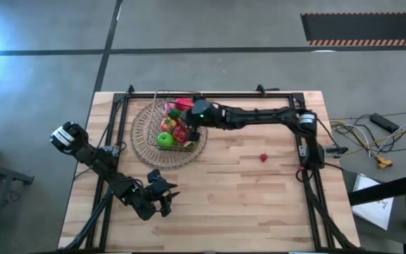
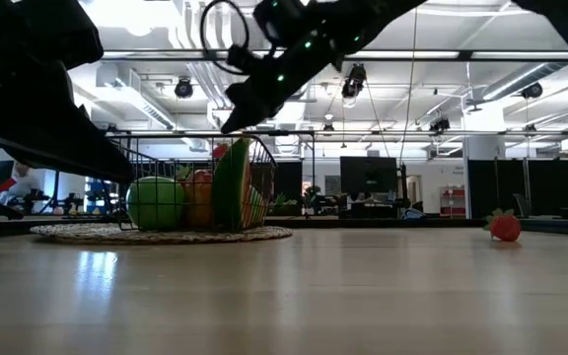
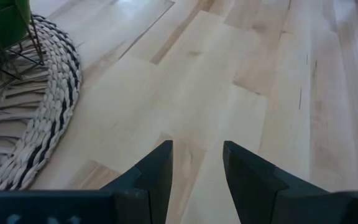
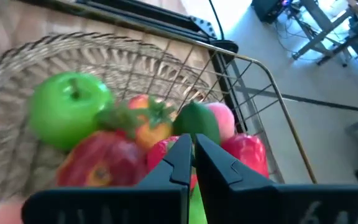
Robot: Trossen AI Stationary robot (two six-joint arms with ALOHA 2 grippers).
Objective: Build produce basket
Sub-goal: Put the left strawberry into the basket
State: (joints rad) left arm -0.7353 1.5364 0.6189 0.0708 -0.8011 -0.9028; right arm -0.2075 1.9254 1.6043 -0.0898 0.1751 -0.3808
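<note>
Right gripper hangs over the basket.
Its fingers sit nearly closed above the produce; grasp unclear.

No text, label, brand, number or sign can be read anywhere in these views.

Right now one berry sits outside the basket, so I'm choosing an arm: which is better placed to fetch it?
Right. The red berry lies on the right half, nearer the right gripper over the basket; the left gripper waits at the near-left.
</note>
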